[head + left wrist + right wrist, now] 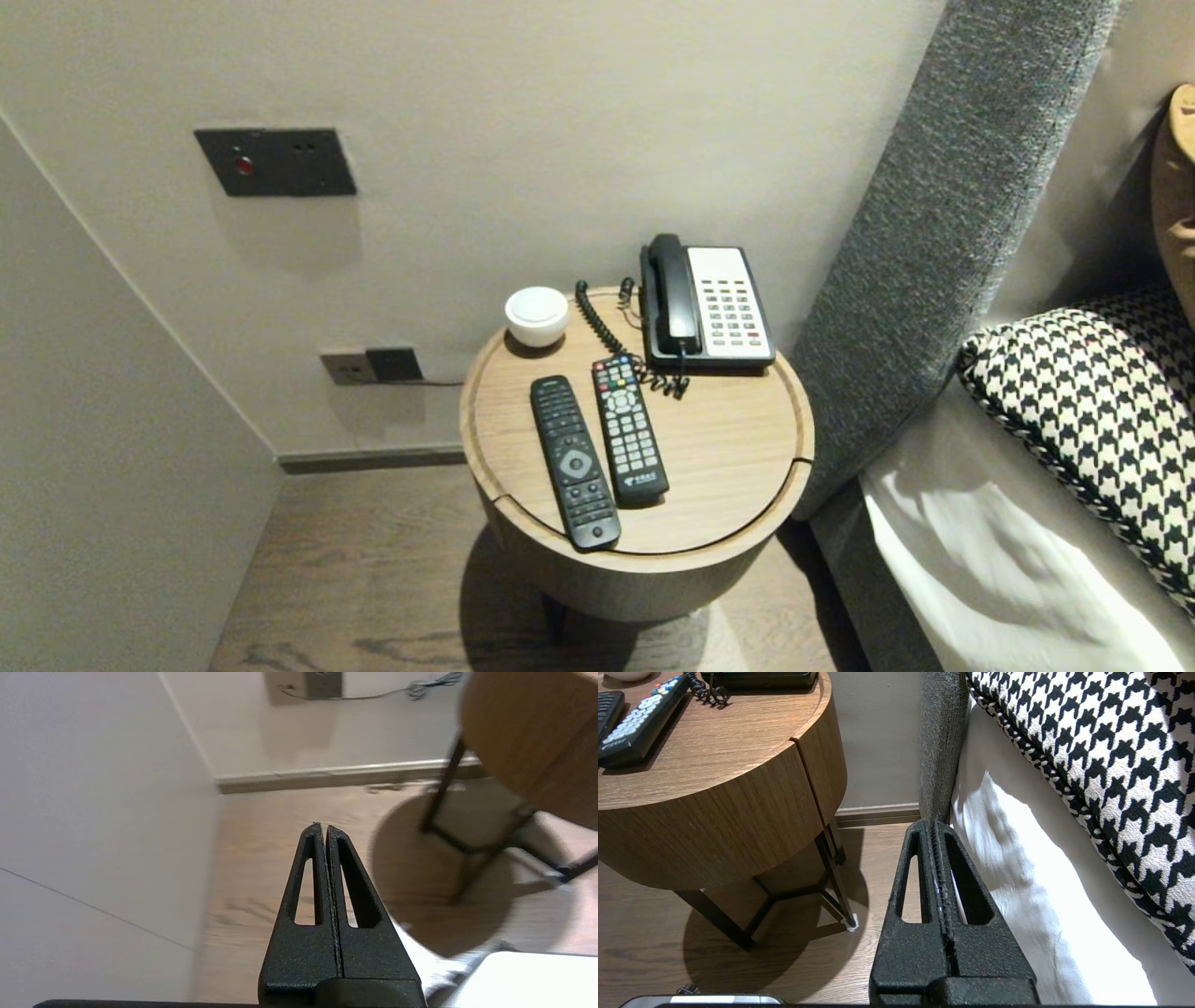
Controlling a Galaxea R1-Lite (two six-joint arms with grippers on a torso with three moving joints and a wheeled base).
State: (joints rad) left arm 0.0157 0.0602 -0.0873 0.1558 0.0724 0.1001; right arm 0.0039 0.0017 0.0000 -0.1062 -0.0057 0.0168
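Nearest, both grippers hang low over the wooden floor, holding nothing: the left gripper (322, 828) has its fingers pressed together, the round wooden side table (528, 742) off to one side beyond them; the right gripper (934, 823), fingers likewise together, sits between that table and the bed's white sheet (1017, 896). In the head view, which shows neither gripper, two remotes lie side by side at frame centre on the tabletop; the black remote (574, 460) reaches the near rim, the pale-keyed remote (629, 431) lies just right of it; their long axes run from the near rim up toward the wall, tipped slightly left; which gripper is nearer cannot be told. Farther back, by the wall, stand a white bowl (537, 315) and a telephone (707, 303).
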